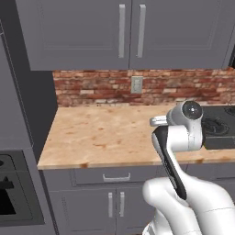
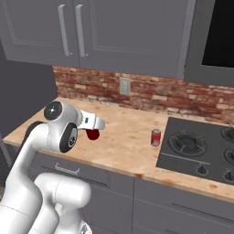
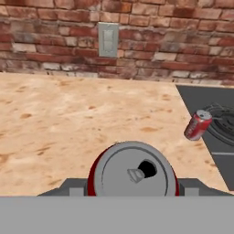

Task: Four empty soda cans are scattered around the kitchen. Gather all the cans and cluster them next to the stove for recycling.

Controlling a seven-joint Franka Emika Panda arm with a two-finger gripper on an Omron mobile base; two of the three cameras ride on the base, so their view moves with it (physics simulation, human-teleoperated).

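Observation:
My gripper [image 2: 93, 131] is shut on a red soda can [image 2: 93, 135], held a little above the wooden counter [image 2: 123, 141]. In the hand view this can's silver top [image 3: 135, 171] sits between the two finger tips, its opening facing the camera. A second red soda can [image 2: 156, 137] stands on the counter just left of the black stove [image 2: 201, 148]. The hand view shows that can [image 3: 198, 124] ahead and to the right, at the stove's edge [image 3: 215, 137]. In the left base view my own arm covers the hand, and the stove [image 1: 220, 131] lies at the right.
A brick backsplash with a wall outlet [image 2: 124, 86] runs behind the counter. Grey upper cabinets [image 2: 114, 32] hang overhead. A tall grey unit with a wall oven [image 1: 9, 193] bounds the counter's left end. Bare wood lies between my hand and the stove.

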